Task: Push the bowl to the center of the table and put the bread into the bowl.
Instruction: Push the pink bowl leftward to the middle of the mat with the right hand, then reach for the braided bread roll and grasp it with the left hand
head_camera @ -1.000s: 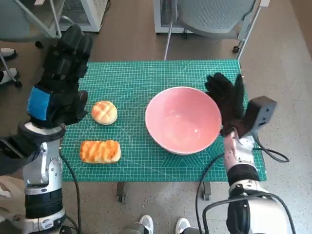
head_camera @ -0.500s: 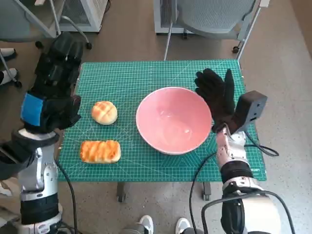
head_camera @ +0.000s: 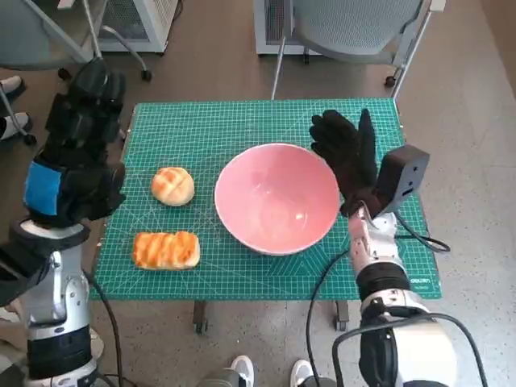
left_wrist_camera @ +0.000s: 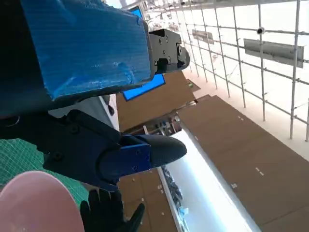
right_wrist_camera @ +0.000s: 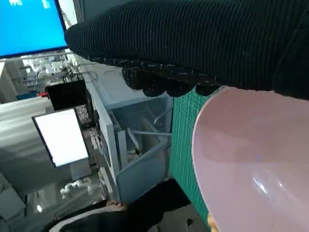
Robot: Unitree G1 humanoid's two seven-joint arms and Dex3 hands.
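The pink bowl point(head_camera: 276, 197) stands empty on the green mat point(head_camera: 242, 129), a little right of its middle. My right hand point(head_camera: 348, 153) presses flat against the bowl's right rim, fingers spread upward. The bowl point(right_wrist_camera: 256, 159) fills the right wrist view under the glove point(right_wrist_camera: 193, 38). A round bread roll point(head_camera: 172, 185) lies left of the bowl, and a long ridged bread point(head_camera: 166, 250) lies nearer the front edge. My left hand point(head_camera: 76, 153) hovers over the mat's left edge, holding nothing. The left wrist view shows the bowl's rim point(left_wrist_camera: 34, 203) and my right hand point(left_wrist_camera: 111, 215).
A grey chair point(head_camera: 355, 28) stands behind the table. A cabinet point(head_camera: 133, 20) stands at the back left. A person's shoes point(head_camera: 266, 372) show below the table's front edge, and another shoe point(head_camera: 12, 125) at the far left.
My right hand has pushed the bowl leftward toward the mat's middle. My left hand has drawn back to the left.
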